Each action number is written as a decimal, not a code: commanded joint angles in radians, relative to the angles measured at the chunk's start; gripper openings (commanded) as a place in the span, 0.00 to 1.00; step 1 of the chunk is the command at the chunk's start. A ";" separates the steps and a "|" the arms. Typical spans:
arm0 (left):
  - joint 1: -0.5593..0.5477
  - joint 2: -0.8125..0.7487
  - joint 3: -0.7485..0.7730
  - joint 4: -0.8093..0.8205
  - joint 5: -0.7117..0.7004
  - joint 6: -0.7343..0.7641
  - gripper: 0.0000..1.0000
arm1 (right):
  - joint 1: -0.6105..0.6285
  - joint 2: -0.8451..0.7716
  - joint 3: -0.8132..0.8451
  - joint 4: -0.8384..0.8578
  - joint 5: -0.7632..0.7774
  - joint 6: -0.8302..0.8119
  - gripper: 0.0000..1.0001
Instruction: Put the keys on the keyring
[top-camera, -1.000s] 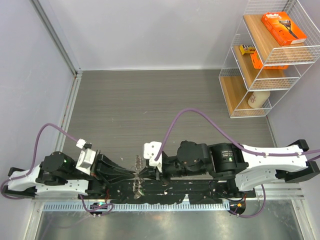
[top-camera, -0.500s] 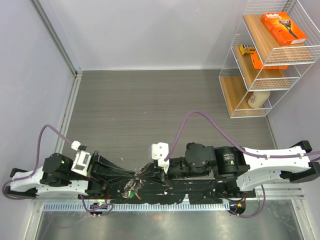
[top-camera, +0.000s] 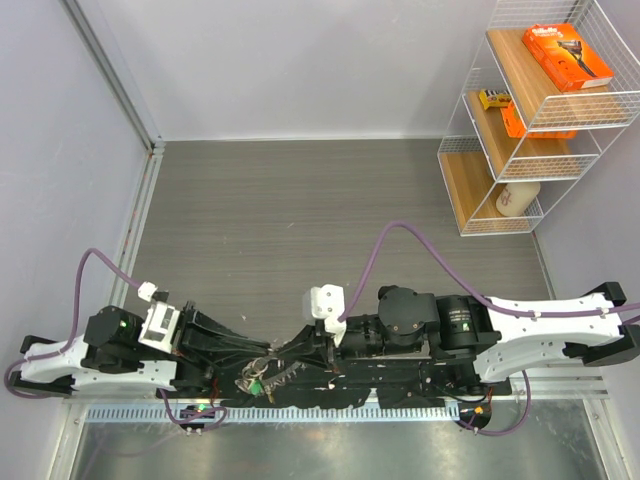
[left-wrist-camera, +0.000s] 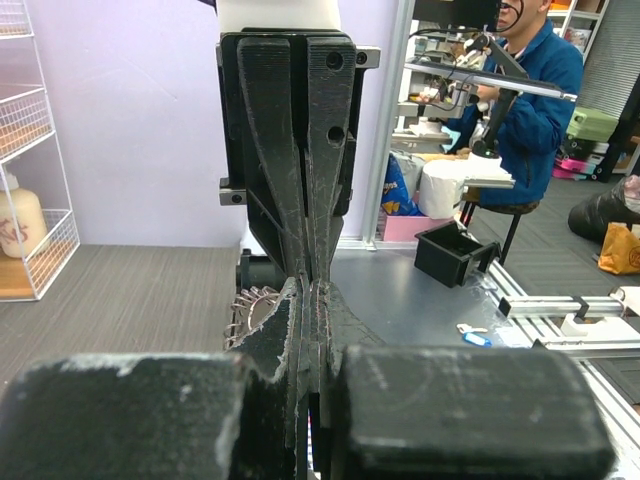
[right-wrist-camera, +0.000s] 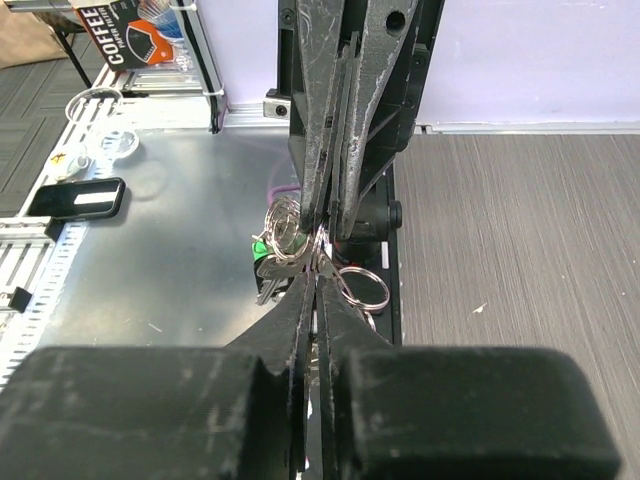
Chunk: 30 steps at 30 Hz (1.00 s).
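The keyring (right-wrist-camera: 285, 228) is a bunch of silver rings and small silver keys with a green tag (right-wrist-camera: 262, 248). It hangs between the two gripper tips, low over the arm bases near the table's front edge (top-camera: 256, 378). My right gripper (right-wrist-camera: 318, 270) is shut, pinching the bunch where the rings meet. My left gripper (left-wrist-camera: 309, 292) is shut tip to tip against it and grips the same bunch. Fanned keys (left-wrist-camera: 250, 308) stick out beside its tip. A plain ring (right-wrist-camera: 364, 286) hangs to the right. No black-headed key shows.
A wire shelf (top-camera: 540, 110) with an orange box, small packs and a bottle stands at the back right. The grey wooden tabletop (top-camera: 330, 220) stretches behind the arms. A metal plate (right-wrist-camera: 160, 240) lies under the keys, with a phone (right-wrist-camera: 78, 198) at its edge.
Both grippers have stayed in about the same place with the key bunch, which has swung from upright to lying low, its green tag now showing.
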 joint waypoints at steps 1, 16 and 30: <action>0.000 0.001 0.026 0.154 -0.008 0.016 0.00 | 0.007 -0.031 0.008 0.002 -0.009 0.004 0.16; 0.000 -0.008 0.013 0.165 -0.012 0.019 0.00 | 0.007 -0.037 0.086 -0.042 0.065 -0.027 0.31; 0.000 -0.040 -0.008 0.168 -0.022 0.018 0.00 | 0.009 0.046 0.150 -0.030 0.017 -0.050 0.32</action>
